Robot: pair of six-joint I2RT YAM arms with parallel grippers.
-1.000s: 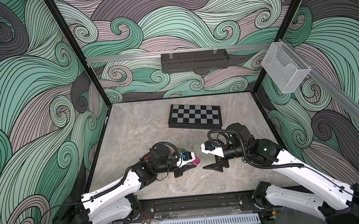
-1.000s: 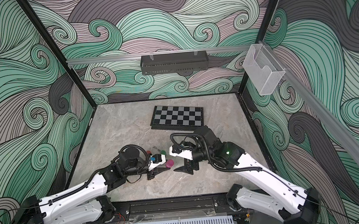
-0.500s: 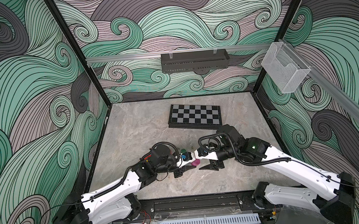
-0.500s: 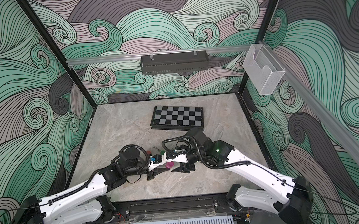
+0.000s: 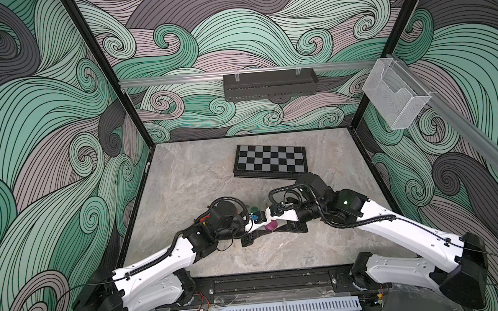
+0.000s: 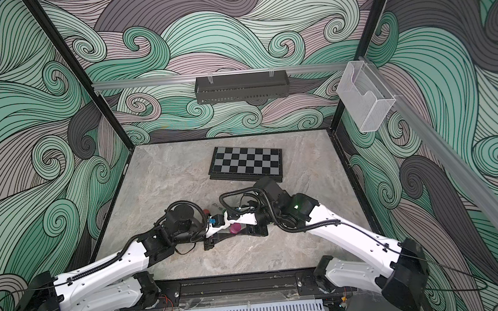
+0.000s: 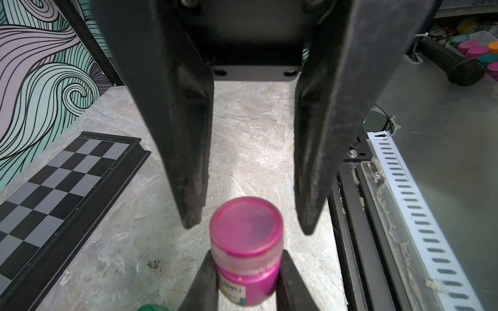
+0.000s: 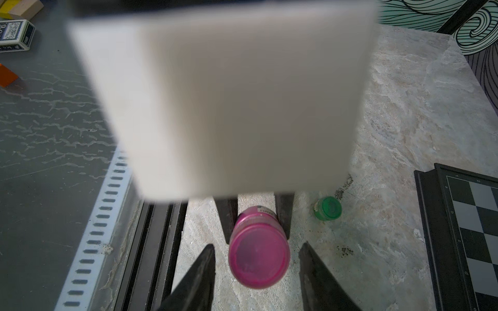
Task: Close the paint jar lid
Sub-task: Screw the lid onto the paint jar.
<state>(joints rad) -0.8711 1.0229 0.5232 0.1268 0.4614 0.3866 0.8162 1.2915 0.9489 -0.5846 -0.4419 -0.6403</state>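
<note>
One paint jar, in left end effector

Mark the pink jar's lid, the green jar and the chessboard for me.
pink jar's lid (image 7: 246, 226), left wrist view, centre of the lid top.
green jar (image 8: 328, 208), right wrist view, its green top.
chessboard (image 5: 270, 161), a top view, middle of the checkered face.

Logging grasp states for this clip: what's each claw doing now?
Left claw: shut on the pink paint jar.
Right claw: open around its lid, not touching.
</note>
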